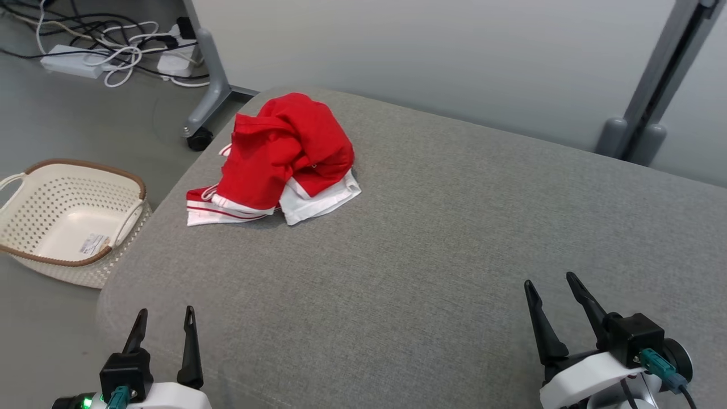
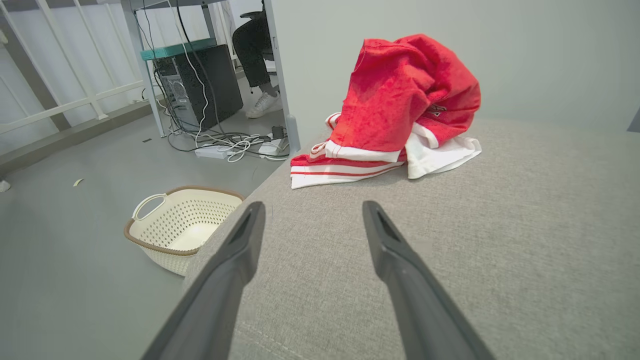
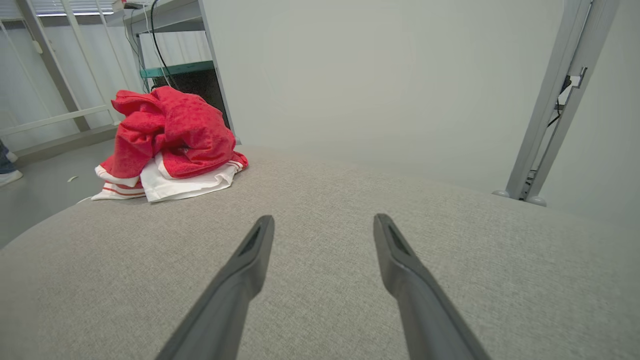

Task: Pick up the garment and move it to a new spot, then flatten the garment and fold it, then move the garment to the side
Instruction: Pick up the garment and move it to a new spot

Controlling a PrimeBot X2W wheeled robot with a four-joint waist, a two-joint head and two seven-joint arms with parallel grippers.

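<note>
Two dark fingers spread wide on left hand (image 1: 165,311), nothing between; same on right hand (image 1: 548,279). Both hover over near edge of grey padded surface (image 1: 454,238). Red garment (image 1: 284,153) with white striped trim lies crumpled at far left corner, well apart from both. Cream perforated basket (image 1: 85,166) on floor beside.

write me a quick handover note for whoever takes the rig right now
Left gripper: open, holding nothing, at the near left of the grey cushion.
Right gripper: open, holding nothing, at the near right.
Garment: red and white, crumpled in a heap at the cushion's far left, untouched.
Basket: on the floor left of the cushion.
Done: no step yet.
Left: pick up, move, flatten, fold, set aside.
</note>
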